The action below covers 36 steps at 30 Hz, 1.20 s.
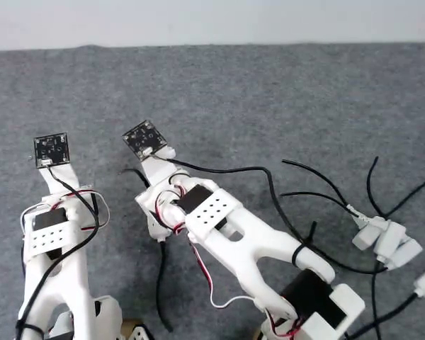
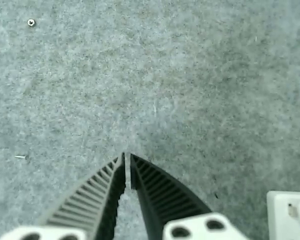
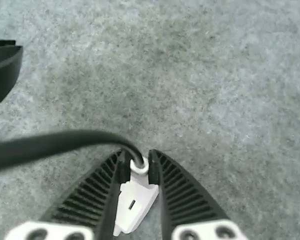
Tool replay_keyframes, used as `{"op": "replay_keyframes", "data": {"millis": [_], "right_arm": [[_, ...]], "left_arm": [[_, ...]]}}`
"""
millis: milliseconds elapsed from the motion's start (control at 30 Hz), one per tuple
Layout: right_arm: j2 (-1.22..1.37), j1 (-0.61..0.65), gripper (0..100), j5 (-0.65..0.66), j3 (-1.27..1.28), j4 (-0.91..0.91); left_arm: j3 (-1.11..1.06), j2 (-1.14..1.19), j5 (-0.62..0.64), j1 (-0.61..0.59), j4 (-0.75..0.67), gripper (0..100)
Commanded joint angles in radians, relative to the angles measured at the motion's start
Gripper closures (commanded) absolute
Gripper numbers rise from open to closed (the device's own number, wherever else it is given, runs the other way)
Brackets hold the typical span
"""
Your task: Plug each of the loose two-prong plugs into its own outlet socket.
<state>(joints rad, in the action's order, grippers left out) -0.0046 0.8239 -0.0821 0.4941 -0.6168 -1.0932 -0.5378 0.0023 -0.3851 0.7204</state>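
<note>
The likeliest trouble is the plug [image 3: 132, 200] twisting in the grip. The right tool [image 3: 136, 153] pinches it near its cord end, with the white body lying back between the jaws toward the wrist and the black cord [image 3: 50, 145] leaving at the fingertips and bending off to one side. A pull on that cord would probably turn the plug, and the prongs would then meet a socket crooked. In the high view the cord runs away across the grey worktop [image 1: 269, 92] close by the same arm, so I judge it could snag there. I cannot see the prongs, so I cannot tell which way they face, and there is bare worktop ahead of the tips. The left tool [image 2: 127, 158] is pressed together on nothing, with a white block [image 2: 288, 215] just beside its base; I cannot tell whether that is a socket. The other loose plugs [image 1: 386, 239] lie well apart from both tools, out beyond the right arm.
</note>
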Motion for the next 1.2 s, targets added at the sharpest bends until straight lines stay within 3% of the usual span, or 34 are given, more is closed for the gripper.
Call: {"op": "replay_keyframes", "data": {"millis": [0, 533, 1167], "right_arm": [[0.03, 0.031, 99.1, 0.018, 0.003, -0.028], [-0.125, 0.027, 99.1, 0.097, 0.0, -0.064], [-0.134, 0.019, 99.1, 0.192, -0.109, -0.07]], "left_arm": [[0.047, -0.02, 0.008, -0.008, -0.023, 99], [0.047, -0.02, 0.008, -0.008, -0.025, 99], [0.048, -0.02, 0.008, -0.006, -0.025, 99]]}}
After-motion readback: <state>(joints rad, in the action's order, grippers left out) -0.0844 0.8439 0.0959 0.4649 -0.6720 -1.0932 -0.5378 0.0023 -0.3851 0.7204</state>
